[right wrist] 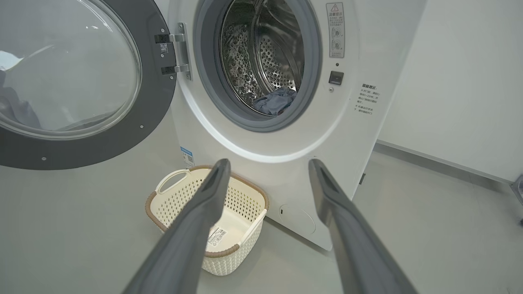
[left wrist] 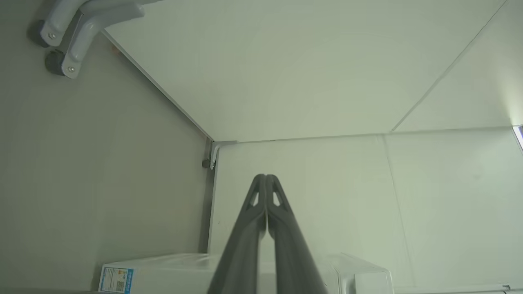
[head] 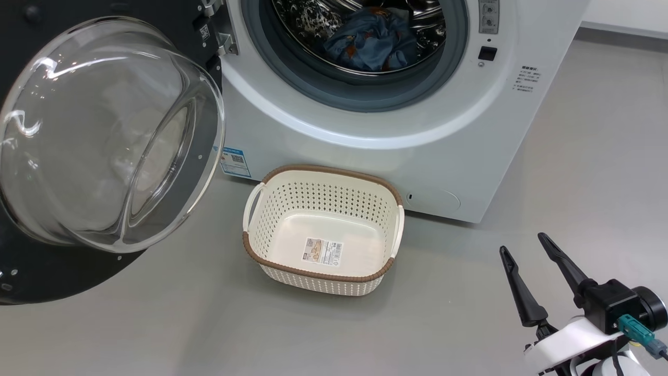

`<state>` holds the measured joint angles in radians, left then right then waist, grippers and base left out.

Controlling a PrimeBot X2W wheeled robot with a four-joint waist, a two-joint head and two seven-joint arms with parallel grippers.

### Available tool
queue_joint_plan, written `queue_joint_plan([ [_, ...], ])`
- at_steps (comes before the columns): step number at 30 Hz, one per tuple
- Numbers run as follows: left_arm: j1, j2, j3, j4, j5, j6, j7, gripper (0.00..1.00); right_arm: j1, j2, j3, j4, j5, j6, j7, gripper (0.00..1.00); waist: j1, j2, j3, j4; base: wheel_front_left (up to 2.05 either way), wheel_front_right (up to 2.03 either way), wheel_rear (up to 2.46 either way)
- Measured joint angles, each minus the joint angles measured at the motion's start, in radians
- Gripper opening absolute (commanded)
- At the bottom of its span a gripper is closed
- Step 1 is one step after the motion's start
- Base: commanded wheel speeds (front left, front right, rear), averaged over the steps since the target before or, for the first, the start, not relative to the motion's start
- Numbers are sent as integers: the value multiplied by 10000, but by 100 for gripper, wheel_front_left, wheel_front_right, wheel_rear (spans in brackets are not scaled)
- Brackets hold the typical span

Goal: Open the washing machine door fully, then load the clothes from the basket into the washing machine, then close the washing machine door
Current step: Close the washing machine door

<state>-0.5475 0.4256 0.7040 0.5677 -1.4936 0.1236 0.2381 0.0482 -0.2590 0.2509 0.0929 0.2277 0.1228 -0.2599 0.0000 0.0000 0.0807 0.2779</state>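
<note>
The door (head: 104, 141) is a clear, smooth glass bowl in a glossy black rim. The machine (head: 365, 156) is smooth white with a soft sheen. Its gasket (head: 344, 96) looks like matt grey rubber, and its drum (right wrist: 261, 53) is shiny perforated steel. The clothes (head: 370, 42) are soft, crumpled cloth. The basket (head: 323, 201) is matt cream perforated plastic with a brown woven rim and a paper label (head: 323, 251). The floor (head: 156, 324) is smooth matt grey. The right gripper (head: 523, 244) has dark matt fingers.
</note>
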Motion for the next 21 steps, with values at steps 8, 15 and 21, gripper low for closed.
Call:
queue_joint_plan([
  [8, -105, 58, -700, 587, 4, 2, 915, 0, -1, -192, -86, -6, 0, 0, 0, 100, 0, 0, 194, -79, 0, 0, 0],
  [15, -303, 94, -895, 961, 0, 2, 1386, 0, -8, -280, -100, -38, 2, 0, 0, 100, 0, 0, 401, -74, 0, 0, 0],
  [21, -566, 105, -1078, 1147, -59, 2, 1841, 0, -158, -316, -96, -59, 2, 0, 0, 100, 0, 0, 542, -53, 0, 0, 0],
])
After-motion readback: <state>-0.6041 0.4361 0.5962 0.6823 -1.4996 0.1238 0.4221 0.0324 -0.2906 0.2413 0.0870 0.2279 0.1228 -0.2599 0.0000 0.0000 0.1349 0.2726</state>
